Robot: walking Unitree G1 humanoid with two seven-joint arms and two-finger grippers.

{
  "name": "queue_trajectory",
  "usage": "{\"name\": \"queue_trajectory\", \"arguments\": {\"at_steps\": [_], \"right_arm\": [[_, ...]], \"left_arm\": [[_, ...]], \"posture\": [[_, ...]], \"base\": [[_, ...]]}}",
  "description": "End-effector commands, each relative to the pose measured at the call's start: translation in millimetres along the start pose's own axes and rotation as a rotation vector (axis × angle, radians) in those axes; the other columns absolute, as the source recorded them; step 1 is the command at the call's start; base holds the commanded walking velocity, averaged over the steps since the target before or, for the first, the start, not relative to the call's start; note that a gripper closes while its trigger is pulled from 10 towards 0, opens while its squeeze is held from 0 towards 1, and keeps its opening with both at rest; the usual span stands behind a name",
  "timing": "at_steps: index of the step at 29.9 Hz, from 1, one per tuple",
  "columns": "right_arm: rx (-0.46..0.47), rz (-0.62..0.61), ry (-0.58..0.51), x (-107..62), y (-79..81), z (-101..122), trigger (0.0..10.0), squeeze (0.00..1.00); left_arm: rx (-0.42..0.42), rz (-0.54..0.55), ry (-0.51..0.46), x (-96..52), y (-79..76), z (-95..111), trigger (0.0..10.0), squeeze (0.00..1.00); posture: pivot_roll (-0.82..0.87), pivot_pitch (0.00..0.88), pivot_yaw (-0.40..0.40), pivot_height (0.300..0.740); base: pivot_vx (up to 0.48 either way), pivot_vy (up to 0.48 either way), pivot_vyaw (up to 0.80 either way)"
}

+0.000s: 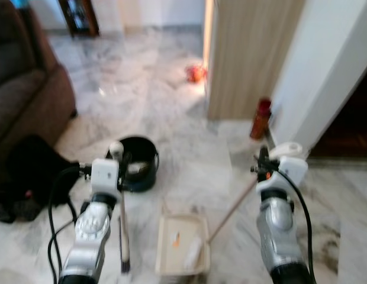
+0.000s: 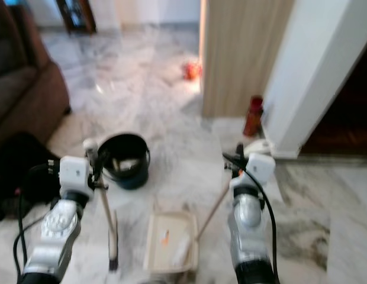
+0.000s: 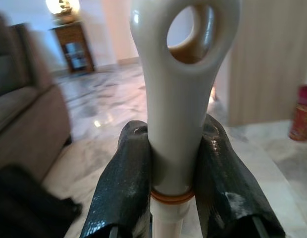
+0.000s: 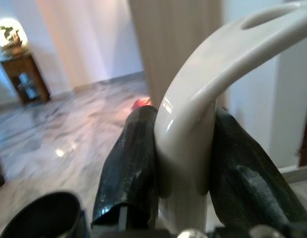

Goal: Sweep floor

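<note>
A: Left gripper (image 3: 173, 168) is clamped on the broom (image 1: 124, 236) handle, right up by the hang-hole at the top, both fingers (image 3: 126, 183) pressed against it. Right gripper (image 4: 183, 163) is squeezed around the pale curved grip of the dustpan (image 1: 182, 242) handle. So we've got both tools in hand.

B: Where's the pan sitting?

A: Flat on the marble floor (image 1: 171, 118) between our two arms, its long stick running up and over to the right gripper. The broom hangs nearly upright just left of it, dark bristle end down by the floor.

B: Anything in the pan yet?

A: Looks like it. There's a small orange bit (image 1: 176, 238) and a whitish scrap (image 1: 193, 251) lying inside. It's blurry, so we can't say what they are.

B: So how far along are we?

A: Partway, we'd guess. Some rubbish is collected, but there's a red-orange thing (image 1: 195, 73) out on the floor near the wooden panel (image 1: 248, 53), well away from us. The dark bin (image 1: 136, 163) sits just ahead of the left arm, and we'd reckon the pan gets tipped there eventually.
</note>
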State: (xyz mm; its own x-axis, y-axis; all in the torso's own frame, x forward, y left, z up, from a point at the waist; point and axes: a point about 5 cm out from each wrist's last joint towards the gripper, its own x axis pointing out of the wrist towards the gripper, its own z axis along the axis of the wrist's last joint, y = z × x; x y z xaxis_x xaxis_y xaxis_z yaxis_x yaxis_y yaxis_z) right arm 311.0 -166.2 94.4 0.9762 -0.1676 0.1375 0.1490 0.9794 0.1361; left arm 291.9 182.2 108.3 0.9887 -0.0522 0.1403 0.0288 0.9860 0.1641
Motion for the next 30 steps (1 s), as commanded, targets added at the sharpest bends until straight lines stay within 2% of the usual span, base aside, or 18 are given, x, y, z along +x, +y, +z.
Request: {"name": "queue_trajectory", "arguments": {"at_steps": [1, 12, 30], "right_arm": [[0.009, -0.006, -0.023, 4.4, -2.1, 6.2, 10.0, 0.00], [0.027, -0.010, -0.009, 3.8, -3.3, 4.2, 10.0, 0.00], [0.045, -0.013, 0.000, 5.7, -3.3, 4.1, 10.0, 0.00]], "left_arm": [[-0.001, -0.012, -0.052, 3.4, -1.6, 10.6, 10.0, 0.00], [-0.019, -0.011, -0.038, 1.6, -2.8, 9.0, 10.0, 0.00], [-0.018, 0.003, -0.032, 1.8, 0.3, 8.9, 10.0, 0.00]], "posture": [[0.13, 0.017, 0.035, 0.740], [0.12, 0.004, 0.033, 0.740], [0.13, 0.009, 0.029, 0.740]], "base": [[0.000, 0.000, 0.00], [0.000, 0.000, 0.00], [0.000, 0.352, 0.00]]}}
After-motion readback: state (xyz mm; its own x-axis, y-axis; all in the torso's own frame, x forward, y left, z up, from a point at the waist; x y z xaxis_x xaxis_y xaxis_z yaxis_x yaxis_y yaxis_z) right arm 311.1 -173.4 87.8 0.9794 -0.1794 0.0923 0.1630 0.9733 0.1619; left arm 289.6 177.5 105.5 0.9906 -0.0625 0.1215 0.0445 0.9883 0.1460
